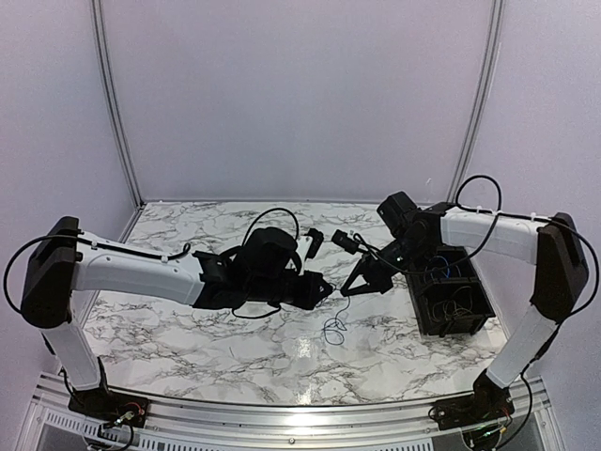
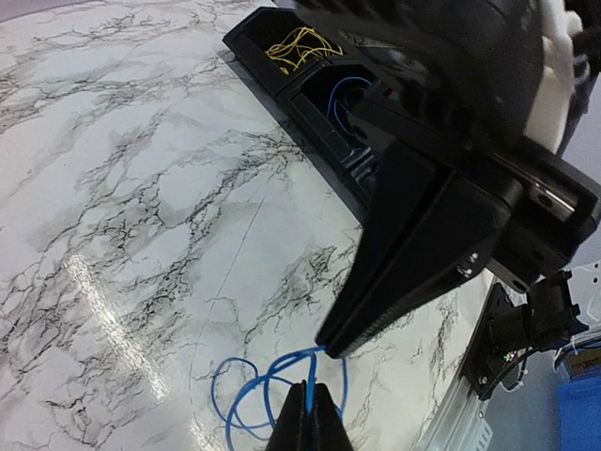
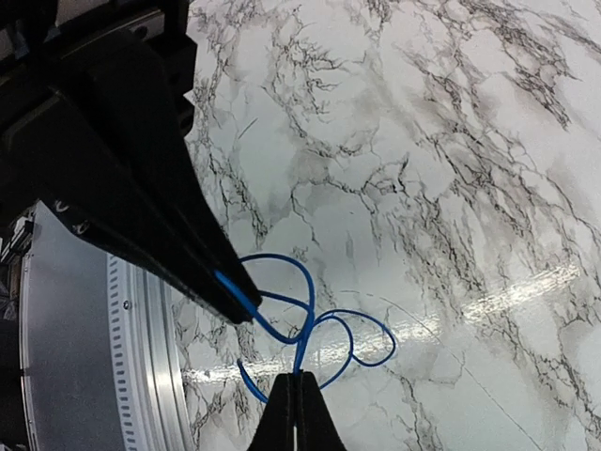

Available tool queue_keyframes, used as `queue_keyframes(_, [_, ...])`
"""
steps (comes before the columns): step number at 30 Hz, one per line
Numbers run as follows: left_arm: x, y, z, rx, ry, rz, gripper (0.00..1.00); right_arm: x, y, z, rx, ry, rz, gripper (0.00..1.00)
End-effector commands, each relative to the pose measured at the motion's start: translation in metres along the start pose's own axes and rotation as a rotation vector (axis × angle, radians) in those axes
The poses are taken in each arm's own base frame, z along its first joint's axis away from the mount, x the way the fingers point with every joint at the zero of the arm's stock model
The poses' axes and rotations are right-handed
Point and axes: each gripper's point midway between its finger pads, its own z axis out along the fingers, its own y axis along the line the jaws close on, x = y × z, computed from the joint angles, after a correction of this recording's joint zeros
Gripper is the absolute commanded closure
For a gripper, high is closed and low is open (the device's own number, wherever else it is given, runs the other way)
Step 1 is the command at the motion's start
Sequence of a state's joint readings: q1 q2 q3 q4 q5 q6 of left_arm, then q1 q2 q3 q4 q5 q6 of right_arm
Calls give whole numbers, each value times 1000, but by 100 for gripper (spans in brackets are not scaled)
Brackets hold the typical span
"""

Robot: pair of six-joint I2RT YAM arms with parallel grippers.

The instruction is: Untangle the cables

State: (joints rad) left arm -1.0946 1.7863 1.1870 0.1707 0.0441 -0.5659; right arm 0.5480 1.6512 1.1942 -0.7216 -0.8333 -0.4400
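Loops of blue cable (image 3: 308,310) hang between two pincers above the white and grey marble tabletop (image 1: 216,329). The left pincer (image 2: 307,404) has its two fingers pressed together on one bit of the blue cable. The right pincer (image 3: 296,390) is pinched on another bit of the same cable, very close by. The two pincer tips almost meet near the middle of the tabletop. Below them the blue cable droops in a few round loops that cross over each other. I cannot tell if the lowest loop touches the tabletop. A black box (image 1: 451,327) sits on the right side of the tabletop, well apart from the loops. One part of the box has yellow wires (image 2: 300,42) in it. The part next to it has blue wires (image 2: 343,94).
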Motion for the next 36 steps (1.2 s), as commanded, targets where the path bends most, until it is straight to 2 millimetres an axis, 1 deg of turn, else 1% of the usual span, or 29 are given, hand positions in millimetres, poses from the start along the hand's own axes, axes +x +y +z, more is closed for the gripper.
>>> queue_keyframes(1, [-31, 10, -15, -92, -123, -19, 100, -21, 37, -22, -72, -49, -85, 100])
queue_keyframes(2, [-32, 16, -14, -124, -134, -21, 100, -22, 44, -25, -85, -58, -92, 100])
queue_keyframes(6, [-40, 26, -7, -199, -142, -1, 100, -25, 62, -36, -122, -85, -99, 100])
queue_keyframes(7, [-40, 30, -3, -219, -139, 6, 100, -24, 65, -37, -123, -87, -102, 100])
queue_keyframes(11, [-46, 48, 3, -316, -160, -22, 97, -22, 70, -42, -118, -78, -126, 100])
queue_keyframes(12, [-48, 53, 4, -338, -170, -33, 95, -22, 73, -44, -119, -74, -130, 100])
queue_keyframes(13, [-48, 60, 5, -362, -178, -39, 92, -23, 76, -47, -122, -74, -143, 100])
queue_keyframes(14, [-47, 69, 7, -394, -180, -45, 90, -28, 81, -53, -118, -80, -163, 100])
queue_keyframes(16, [-40, 92, 10, -474, -165, -61, 86, -40, 92, -67, -106, -104, -211, 100])
queue_keyframes(17, [-35, 105, 11, -507, -152, -75, 81, -47, 99, -76, -96, -117, -240, 100])
queue_keyframes(18, [-27, 118, 12, -542, -128, -88, 79, -53, 106, -84, -90, -125, -260, 100])
queue_keyframes(20, [-14, 139, 13, -590, -94, -111, 77, -65, 122, -102, -80, -142, -298, 100])
queue_keyframes(22, [-3, 155, 9, -624, -72, -131, 74, -77, 136, -120, -57, -162, -333, 100])
queue_keyframes(24, [8, 166, 3, -647, -54, -150, 72, -90, 149, -141, -21, -192, -362, 100])
queue_keyframes(28, [29, 179, -8, -676, -21, -170, 70, -110, 166, -171, 23, -236, -377, 100])
queue_keyframes(30, [40, 185, -13, -688, -3, -181, 70, -120, 171, -184, 49, -257, -380, 100])
queue_keyframes(33, [51, 185, -16, -675, 16, -197, 69, -130, 168, -196, 101, -278, -384, 100])
queue_keyframes(36, [53, 180, -19, -637, 8, -211, 68, -132, 152, -200, 162, -281, -361, 100])
